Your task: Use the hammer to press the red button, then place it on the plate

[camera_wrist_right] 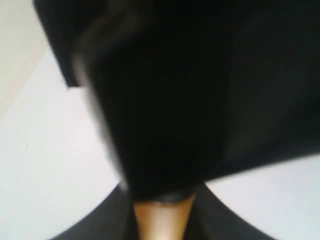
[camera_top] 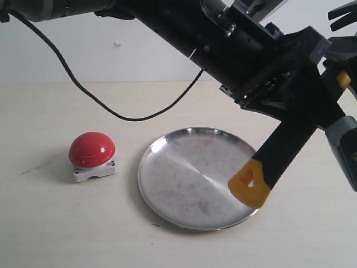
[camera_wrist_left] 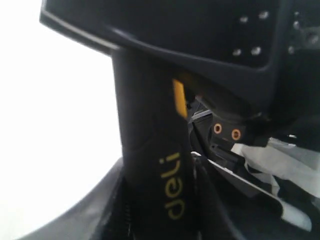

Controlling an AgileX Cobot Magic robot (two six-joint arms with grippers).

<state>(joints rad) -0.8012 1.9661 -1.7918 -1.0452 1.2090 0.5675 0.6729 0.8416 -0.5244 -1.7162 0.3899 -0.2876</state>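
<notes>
The hammer (camera_top: 279, 156) hangs tilted in the air over the right rim of the plate (camera_top: 184, 178). Its yellow looped end (camera_top: 251, 187) points down and its dark head (camera_top: 341, 17) is up at the far right. My left gripper (camera_top: 298, 114), reaching across from the upper left, is shut on the black handle (camera_wrist_left: 160, 170), where the lettering shows between its jaws. My right gripper (camera_top: 336, 95) is closed round the yellow neck (camera_wrist_right: 161, 220) just below the head. The red button (camera_top: 92, 149) sits on its grey base on the table, left of the plate and apart from both grippers.
A black cable (camera_top: 83, 89) droops from the left arm across the back of the table. The left arm's dark body (camera_top: 223, 39) spans the top of the exterior view. The table is a plain off-white surface (camera_top: 67, 223).
</notes>
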